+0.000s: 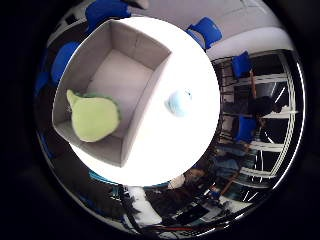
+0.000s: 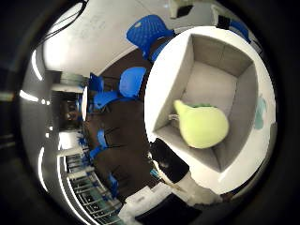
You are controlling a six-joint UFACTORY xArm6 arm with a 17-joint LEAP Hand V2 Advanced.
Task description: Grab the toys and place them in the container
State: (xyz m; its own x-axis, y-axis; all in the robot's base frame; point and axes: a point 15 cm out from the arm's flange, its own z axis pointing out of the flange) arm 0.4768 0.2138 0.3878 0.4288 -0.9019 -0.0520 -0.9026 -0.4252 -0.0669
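Note:
A pale green plush toy (image 2: 204, 126) with a pointed tip lies inside the open grey box container (image 1: 142, 107), close to one of its end walls. The rest of the box floor is bare. A small light blue toy (image 1: 179, 102) sits on the round white table (image 1: 195, 65), just outside the container's long wall. My hand is high above the table, looking down on the box and both toys. None of the hand shows in either view, and nothing is close to the palm.
The container takes up about half of the small table, and the table's rim is near on every side. Blue chairs (image 2: 131, 82) stand on the dark floor around it. White and black equipment (image 2: 187, 187) sits by the table's edge.

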